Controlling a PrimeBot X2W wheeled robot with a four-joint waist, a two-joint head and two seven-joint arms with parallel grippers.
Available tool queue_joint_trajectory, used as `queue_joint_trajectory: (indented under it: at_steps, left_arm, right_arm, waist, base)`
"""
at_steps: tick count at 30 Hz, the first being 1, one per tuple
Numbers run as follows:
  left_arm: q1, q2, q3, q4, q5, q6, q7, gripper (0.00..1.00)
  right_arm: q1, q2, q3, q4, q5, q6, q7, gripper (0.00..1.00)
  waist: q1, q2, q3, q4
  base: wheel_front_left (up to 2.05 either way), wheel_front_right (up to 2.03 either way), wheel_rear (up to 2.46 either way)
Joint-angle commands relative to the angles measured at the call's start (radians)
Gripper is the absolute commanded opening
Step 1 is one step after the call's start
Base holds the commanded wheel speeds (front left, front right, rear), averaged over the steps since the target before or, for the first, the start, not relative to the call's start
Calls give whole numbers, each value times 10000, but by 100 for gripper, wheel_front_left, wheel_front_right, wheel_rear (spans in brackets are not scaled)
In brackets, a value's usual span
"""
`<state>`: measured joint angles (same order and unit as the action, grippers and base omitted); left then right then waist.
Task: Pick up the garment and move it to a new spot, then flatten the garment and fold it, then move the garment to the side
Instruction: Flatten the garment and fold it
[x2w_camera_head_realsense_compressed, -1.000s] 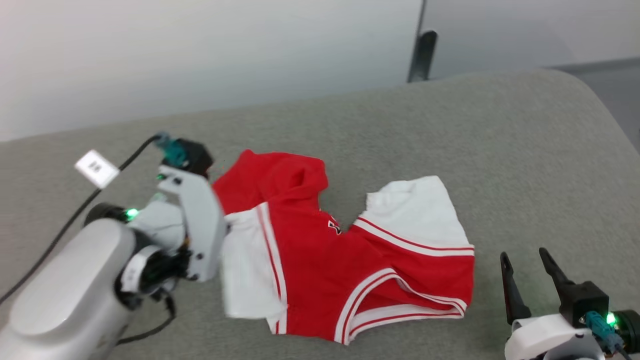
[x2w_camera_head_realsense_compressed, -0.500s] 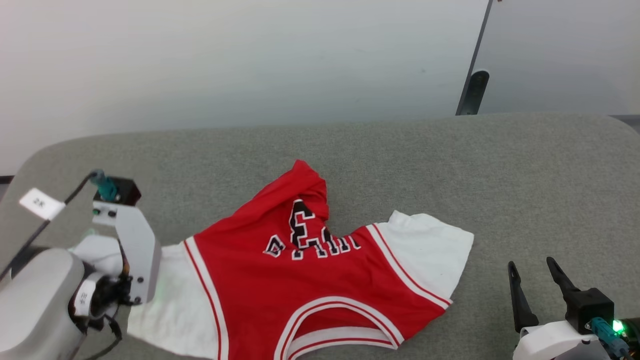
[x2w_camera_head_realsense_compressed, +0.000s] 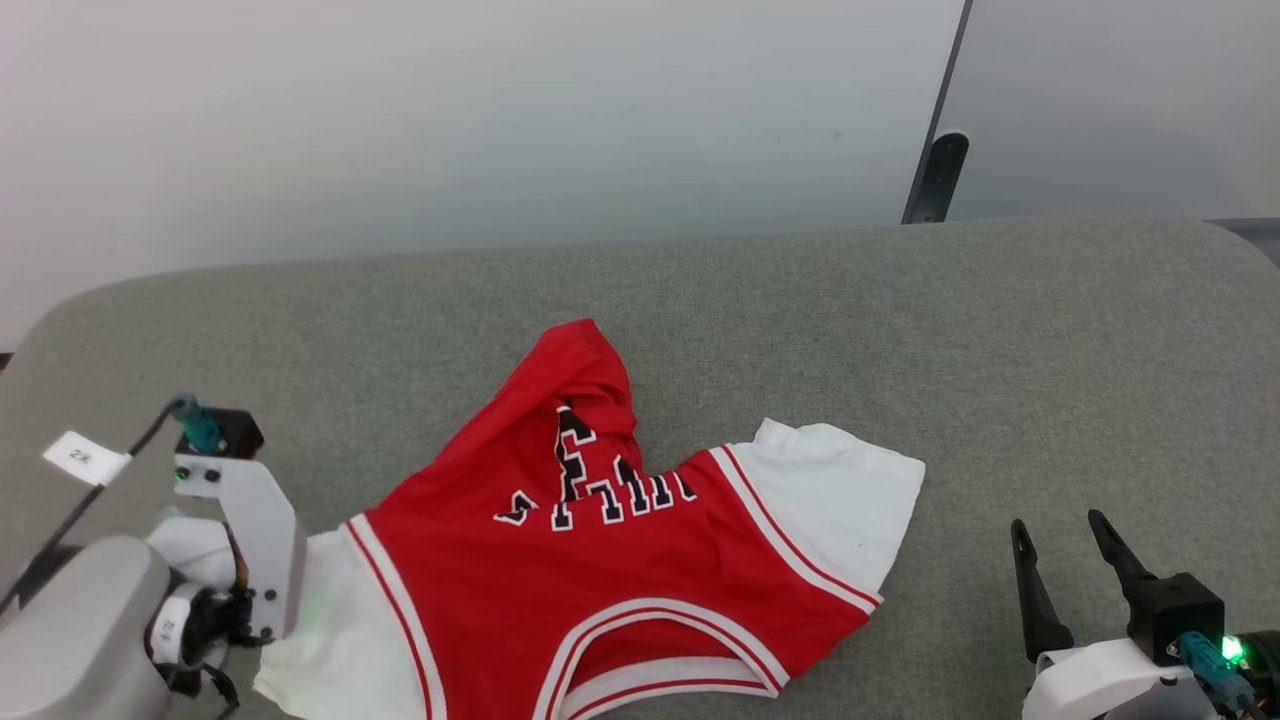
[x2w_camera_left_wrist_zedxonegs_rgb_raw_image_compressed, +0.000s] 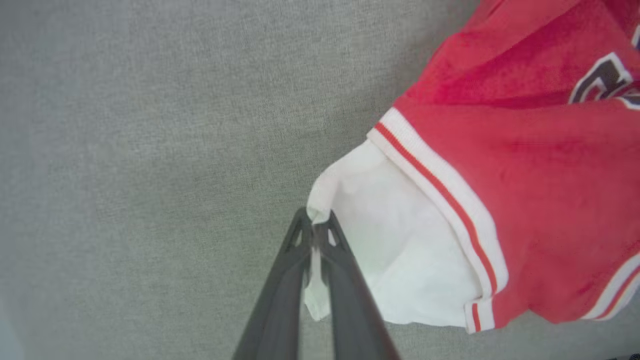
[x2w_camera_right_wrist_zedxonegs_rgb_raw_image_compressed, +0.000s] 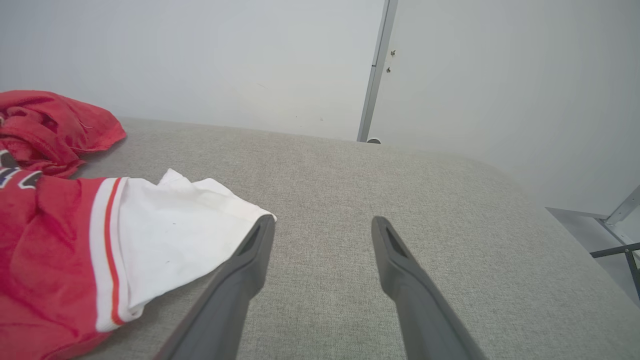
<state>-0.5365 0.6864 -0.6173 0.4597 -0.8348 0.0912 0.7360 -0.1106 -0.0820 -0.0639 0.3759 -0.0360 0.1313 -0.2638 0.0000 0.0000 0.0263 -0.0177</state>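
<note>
The garment (x2w_camera_head_realsense_compressed: 600, 590), a red jersey with white sleeves and black lettering, lies partly spread on the grey padded surface (x2w_camera_head_realsense_compressed: 900, 330), its top bunched up. In the left wrist view my left gripper (x2w_camera_left_wrist_zedxonegs_rgb_raw_image_compressed: 315, 225) pinches the corner of a white sleeve (x2w_camera_left_wrist_zedxonegs_rgb_raw_image_compressed: 400, 250) between nearly closed fingers. In the head view that arm's wrist (x2w_camera_head_realsense_compressed: 245, 530) covers the sleeve's left end. My right gripper (x2w_camera_head_realsense_compressed: 1055, 520) stands open at the lower right, apart from the garment. In the right wrist view its left fingertip (x2w_camera_right_wrist_zedxonegs_rgb_raw_image_compressed: 262, 232) lies just beside the other white sleeve (x2w_camera_right_wrist_zedxonegs_rgb_raw_image_compressed: 175, 235), with nothing between the fingers.
The grey surface rounds off at the far left (x2w_camera_head_realsense_compressed: 60, 310) and right (x2w_camera_head_realsense_compressed: 1235, 240) corners, with a pale wall behind. A dark post (x2w_camera_head_realsense_compressed: 935, 175) rises at the back right. A cable with a white tag (x2w_camera_head_realsense_compressed: 85, 458) trails from my left wrist.
The head camera has shifted. The garment has been drawn out to the left by the sleeve, now spread wider with its lettering showing. The right gripper stays open.
</note>
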Motion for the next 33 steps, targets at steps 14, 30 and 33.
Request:
queue_joint_trajectory:
  at_steps: [14, 30, 33]
  left_arm:
    - [541, 651, 198, -1097, -41, -282, -811, 100]
    - [2965, 970, 743, -2932, -711, 298, -2285, 100]
    - [3123, 1025, 708, -2811, -802, 268, -2221, 100]
  right_arm:
    - [248, -18, 19, -157, 162, -10, -11, 100]
    - [794, -108, 179, -1880, 293, -10, -11, 100]
    - [907, -167, 164, -1983, 309, -10, -11, 100]
  waist:
    - [0, 0, -513, 300]
    - [0, 0, -847, 458]
    - [0, 0, -854, 473]
  base:
    - [0, 0, 0]
    - [0, 0, 0]
    - [0, 0, 0]
